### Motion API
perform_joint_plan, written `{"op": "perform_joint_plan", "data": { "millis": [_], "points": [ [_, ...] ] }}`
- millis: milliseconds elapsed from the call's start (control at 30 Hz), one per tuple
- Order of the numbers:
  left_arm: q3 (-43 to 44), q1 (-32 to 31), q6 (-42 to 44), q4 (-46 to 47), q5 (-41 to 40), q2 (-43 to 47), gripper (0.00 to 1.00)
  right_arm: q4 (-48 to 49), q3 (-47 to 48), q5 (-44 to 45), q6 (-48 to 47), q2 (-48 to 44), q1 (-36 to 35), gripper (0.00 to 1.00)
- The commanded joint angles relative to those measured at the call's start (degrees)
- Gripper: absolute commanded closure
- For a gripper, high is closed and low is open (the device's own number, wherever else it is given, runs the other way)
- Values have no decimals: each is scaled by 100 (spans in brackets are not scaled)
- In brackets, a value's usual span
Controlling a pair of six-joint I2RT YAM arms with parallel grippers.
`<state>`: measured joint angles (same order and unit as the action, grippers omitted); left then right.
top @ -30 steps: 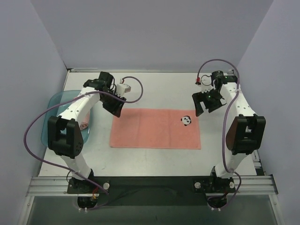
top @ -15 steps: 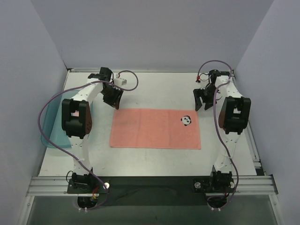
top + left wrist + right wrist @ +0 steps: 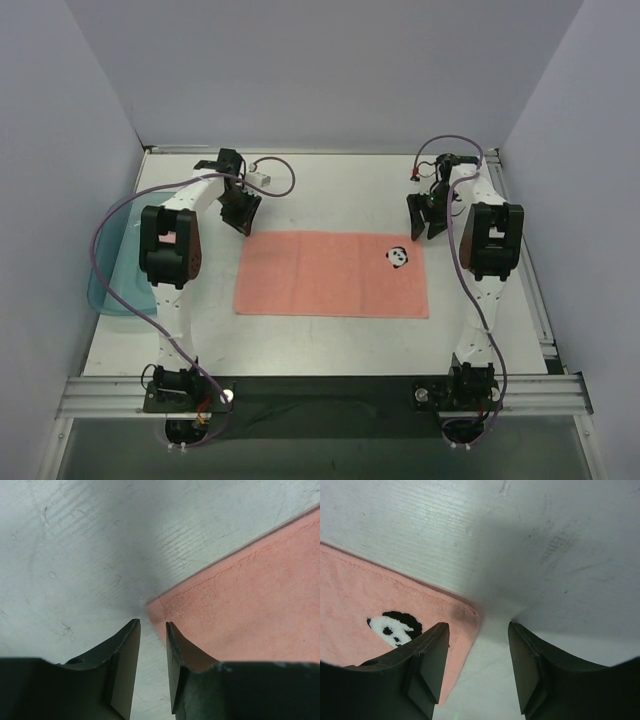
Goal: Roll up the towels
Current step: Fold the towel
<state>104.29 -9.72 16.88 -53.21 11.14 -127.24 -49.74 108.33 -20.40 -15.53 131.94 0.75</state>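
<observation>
As both arms swung onto far corners of towel (image 3: 330,275), L pincer (image 3: 152,625) & R pincer (image 3: 479,625) narrowed, jaws apart, nothing grasped; pinch prob next.

Tray (image 3: 108,295) half behind left arm (image 3: 165,250), panda patch (image 3: 395,625) partly behind right end effector (image 3: 477,630), towel (image 3: 250,605) cropped

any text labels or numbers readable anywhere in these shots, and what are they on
None: no word, number or brand can be read in any view. The only mark is a black-and-white panda face on the pink towel, a picture, not text.
</observation>
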Motion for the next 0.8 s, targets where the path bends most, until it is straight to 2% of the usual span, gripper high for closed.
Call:
{"op": "perform_joint_plan", "data": {
  "millis": [0, 467, 567, 767],
  "points": [
    [171, -22, 34, 223, -120, -73, 62, -177, 144, 63, 68, 86, -40, 50],
    [39, -136, -10, 452, -279, -178, 55, -142, 65, 46, 85, 139, -40, 60],
    [74, -136, -10, 452, -261, -205, 54, -133, 74, -121, 103, 139, -40, 66],
    [56, -153, -10, 452, -252, -222, 55, -142, 109, -245, 112, 148, -163, 90]
  ]
}}
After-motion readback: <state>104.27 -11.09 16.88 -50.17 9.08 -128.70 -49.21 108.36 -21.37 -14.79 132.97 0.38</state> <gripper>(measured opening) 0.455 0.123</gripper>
